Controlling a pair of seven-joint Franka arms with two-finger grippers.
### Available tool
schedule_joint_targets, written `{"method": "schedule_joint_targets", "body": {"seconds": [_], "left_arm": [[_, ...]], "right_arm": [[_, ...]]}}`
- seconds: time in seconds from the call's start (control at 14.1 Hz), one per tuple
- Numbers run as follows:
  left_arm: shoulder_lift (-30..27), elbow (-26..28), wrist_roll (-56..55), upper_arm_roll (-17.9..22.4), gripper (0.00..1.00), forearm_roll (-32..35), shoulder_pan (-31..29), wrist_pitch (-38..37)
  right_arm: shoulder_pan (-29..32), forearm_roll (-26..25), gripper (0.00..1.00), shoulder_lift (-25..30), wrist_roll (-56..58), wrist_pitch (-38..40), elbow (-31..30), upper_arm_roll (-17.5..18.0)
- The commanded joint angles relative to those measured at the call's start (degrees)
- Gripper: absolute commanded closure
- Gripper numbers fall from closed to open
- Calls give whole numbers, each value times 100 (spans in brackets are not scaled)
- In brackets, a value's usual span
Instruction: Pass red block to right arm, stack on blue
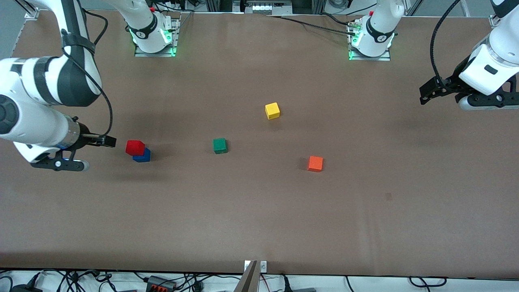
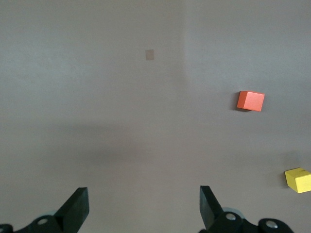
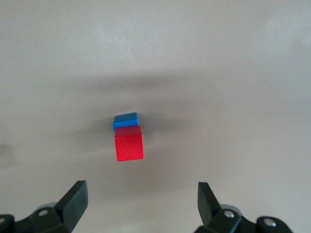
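The orange cube (image 1: 315,163) lay nearest the front camera, then the red block (image 1: 135,147) sat on the blue (image 1: 142,156) beside the wide-open, empty right gripper (image 1: 106,141), while the left gripper (image 2: 143,206) waited, also spread wide and empty, over the table (image 1: 259,223).

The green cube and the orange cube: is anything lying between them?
No. Between the green cube and the orange cube the front view shows only bare brown table.
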State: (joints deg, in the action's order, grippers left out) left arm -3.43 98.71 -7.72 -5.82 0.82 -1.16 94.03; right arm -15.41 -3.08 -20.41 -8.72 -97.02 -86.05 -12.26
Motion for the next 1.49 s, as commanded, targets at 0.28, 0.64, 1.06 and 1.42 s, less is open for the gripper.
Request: {"method": "schedule_joint_targets", "body": {"seconds": [0.28, 0.64, 1.06, 1.42], "left_arm": [[-17, -63, 104, 11, 0, -91, -7, -95], [-17, -72, 95, 11, 0, -91, 28, -95], [-17, -72, 104, 11, 0, -82, 37, -95], [-52, -89, 121, -7, 0, -21, 54, -95]], "right_arm": [[20, 297, 0, -51, -16, 228, 616, 40], [354, 493, 0, 151, -24, 219, 625, -13], [1609, 484, 0, 731, 2, 166, 607, 1014], [2110, 475, 0, 934, 467, 184, 537, 1243]]}}
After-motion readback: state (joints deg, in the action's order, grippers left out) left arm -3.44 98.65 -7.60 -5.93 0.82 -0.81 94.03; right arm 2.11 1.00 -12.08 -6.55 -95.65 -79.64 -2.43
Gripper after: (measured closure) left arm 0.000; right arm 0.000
